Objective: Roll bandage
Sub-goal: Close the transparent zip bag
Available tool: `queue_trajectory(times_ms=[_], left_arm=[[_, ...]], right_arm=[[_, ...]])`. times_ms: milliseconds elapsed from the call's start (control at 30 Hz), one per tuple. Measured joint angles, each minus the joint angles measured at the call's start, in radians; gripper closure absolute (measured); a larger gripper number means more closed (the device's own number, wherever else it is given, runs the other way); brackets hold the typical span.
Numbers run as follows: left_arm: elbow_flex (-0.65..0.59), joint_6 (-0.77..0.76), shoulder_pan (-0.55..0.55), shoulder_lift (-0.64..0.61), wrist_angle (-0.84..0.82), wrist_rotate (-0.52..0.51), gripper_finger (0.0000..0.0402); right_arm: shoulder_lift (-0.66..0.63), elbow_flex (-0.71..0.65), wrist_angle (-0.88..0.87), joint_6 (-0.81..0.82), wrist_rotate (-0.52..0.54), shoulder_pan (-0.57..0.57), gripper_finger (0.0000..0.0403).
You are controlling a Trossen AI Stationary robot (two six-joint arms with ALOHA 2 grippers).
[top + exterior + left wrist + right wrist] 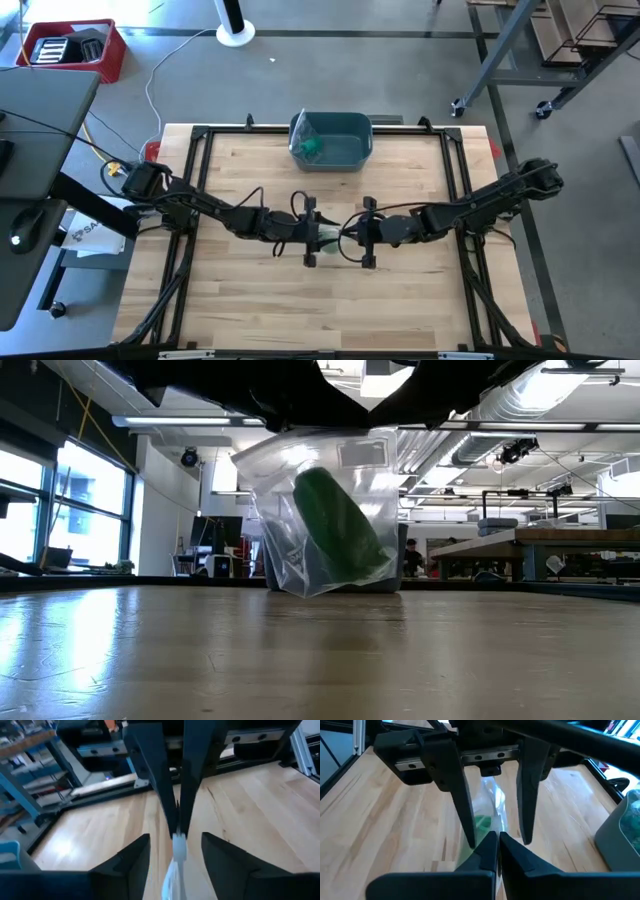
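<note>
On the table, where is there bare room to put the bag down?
Bare wood lies along the near edge of the table, in front of both grippers, and at the far corners beside the bin. The middle is crowded: left gripper and right gripper meet at the bag.

Light wooden desk with a black frame; a teal bin sits at its far edge, centred.

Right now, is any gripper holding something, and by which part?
The right gripper pinches the clear bag by its top edge. The left gripper has open jaws and holds nothing.
</note>
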Motion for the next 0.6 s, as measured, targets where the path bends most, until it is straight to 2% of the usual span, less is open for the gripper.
queue_trajectory(times_ms=[100, 433, 600], left_arm=[[0.0, 0.027, -0.005, 0.0, 0.007, -0.01, 0.0251], [0.0, 0.028, -0.01, -0.004, -0.008, -0.014, 0.0368], [0.001, 0.022, -0.02, -0.004, -0.027, -0.04, 0.0387]], right_arm=[[0.0, 0.0, 0.0, 0.0, 0.0, 0.0, 0.0402], [0.0, 0.0, -0.004, 0.003, 0.0, 0.0, 0.0403], [0.0, 0.0, -0.021, 0.016, 0.004, 0.0, 0.0403]])
